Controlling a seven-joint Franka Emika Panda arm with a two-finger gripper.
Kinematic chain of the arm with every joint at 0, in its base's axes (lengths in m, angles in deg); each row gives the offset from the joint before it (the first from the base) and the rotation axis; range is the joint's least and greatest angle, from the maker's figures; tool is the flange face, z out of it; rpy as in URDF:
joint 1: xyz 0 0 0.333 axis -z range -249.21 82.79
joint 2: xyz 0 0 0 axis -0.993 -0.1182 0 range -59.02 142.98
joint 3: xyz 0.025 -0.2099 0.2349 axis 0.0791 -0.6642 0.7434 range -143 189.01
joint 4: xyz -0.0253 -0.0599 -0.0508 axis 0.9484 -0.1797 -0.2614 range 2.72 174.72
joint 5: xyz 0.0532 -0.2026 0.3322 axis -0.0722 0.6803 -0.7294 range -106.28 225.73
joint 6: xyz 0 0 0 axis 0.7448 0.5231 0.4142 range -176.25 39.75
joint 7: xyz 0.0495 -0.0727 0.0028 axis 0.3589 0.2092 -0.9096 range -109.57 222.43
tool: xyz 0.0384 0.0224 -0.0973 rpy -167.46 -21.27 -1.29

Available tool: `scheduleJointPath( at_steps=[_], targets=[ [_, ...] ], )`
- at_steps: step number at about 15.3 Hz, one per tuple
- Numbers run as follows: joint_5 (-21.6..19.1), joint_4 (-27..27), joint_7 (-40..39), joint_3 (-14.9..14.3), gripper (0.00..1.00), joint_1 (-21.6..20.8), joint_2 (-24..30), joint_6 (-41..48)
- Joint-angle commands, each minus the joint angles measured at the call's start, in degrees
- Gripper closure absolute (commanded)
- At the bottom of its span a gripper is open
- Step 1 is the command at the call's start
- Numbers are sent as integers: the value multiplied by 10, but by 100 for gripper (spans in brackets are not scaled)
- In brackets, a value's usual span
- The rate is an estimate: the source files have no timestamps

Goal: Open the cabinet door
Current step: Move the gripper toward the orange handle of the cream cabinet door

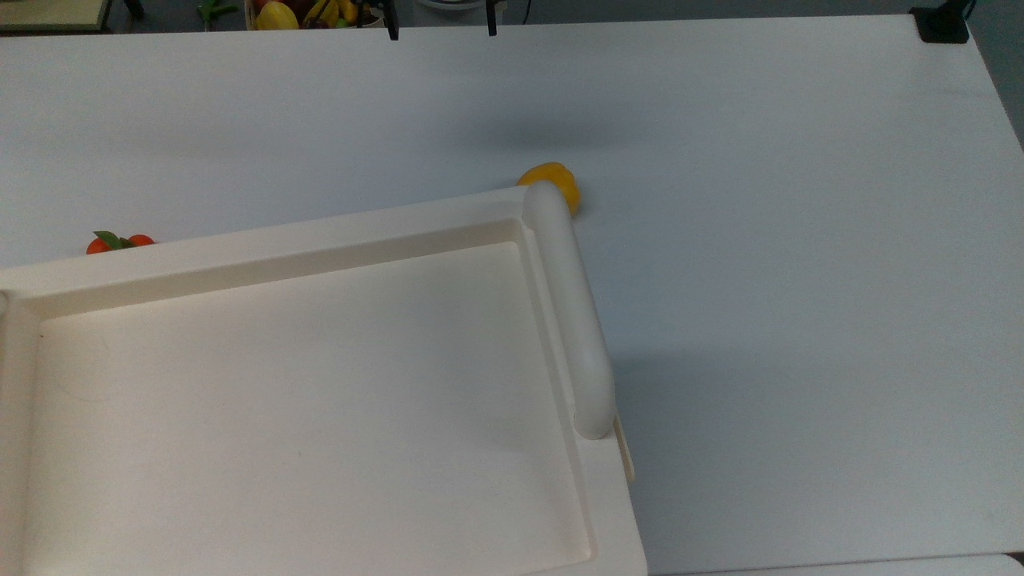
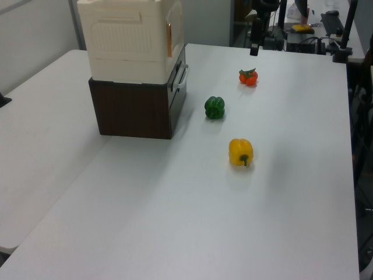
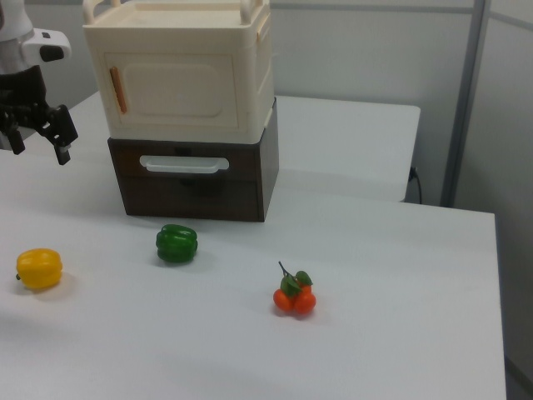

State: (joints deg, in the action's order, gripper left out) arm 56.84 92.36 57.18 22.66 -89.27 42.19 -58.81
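Observation:
The cabinet door (image 3: 175,87) is a cream panel on the front of the cream upper box, standing shut and flush. An orange vertical handle (image 3: 119,90) runs along its edge on the right view's left. In the left view the door is seen edge-on, with the orange handle (image 2: 169,39) facing that view's right. My gripper (image 3: 37,143) hangs to the left of the cabinet in the right view, at about door height. It is open, holds nothing, and stands apart from the handle.
The cream box sits on a dark brown drawer unit (image 3: 196,196) with a white handle (image 3: 183,164). On the table in front lie a green pepper (image 3: 176,243), a yellow pepper (image 3: 39,268) and tomatoes (image 3: 294,298). The recessed cream top (image 1: 304,400) carries a thick white bar (image 1: 570,312).

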Motion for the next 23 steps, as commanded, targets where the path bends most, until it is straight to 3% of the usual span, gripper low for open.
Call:
scheduleJointPath(
  at_steps=[1,5,8,12,16,18,23],
  targets=[
    [11,7,5,-1,0,-5,4,-20],
    [11,7,0,-1,0,-5,2,-55],
    [4,6,0,0,4,-5,-20,-187],
    [-5,6,10,0,20,-3,-52,-351],
    [-48,5,5,0,42,-3,-85,-460],
    [-50,5,4,0,54,-3,-100,-518],
    [-50,-4,4,2,55,-4,-129,-591]
  ],
)
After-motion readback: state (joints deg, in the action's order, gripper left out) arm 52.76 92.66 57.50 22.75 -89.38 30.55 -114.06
